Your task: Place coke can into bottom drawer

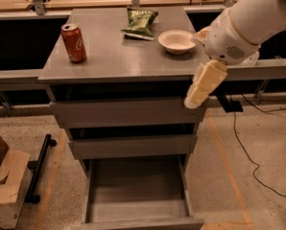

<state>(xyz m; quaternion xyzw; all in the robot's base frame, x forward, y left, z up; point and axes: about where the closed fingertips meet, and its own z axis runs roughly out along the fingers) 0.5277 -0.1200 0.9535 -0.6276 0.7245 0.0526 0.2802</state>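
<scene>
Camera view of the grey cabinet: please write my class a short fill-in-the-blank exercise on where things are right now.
The coke can stands upright on the ___ of the cabinet.
The bottom drawer is pulled ___ and holds nothing.
The gripper hangs by the cabinet's front corner, on the side where the white ___ sits, away from the can.
Missing words: top; open; bowl.
</scene>
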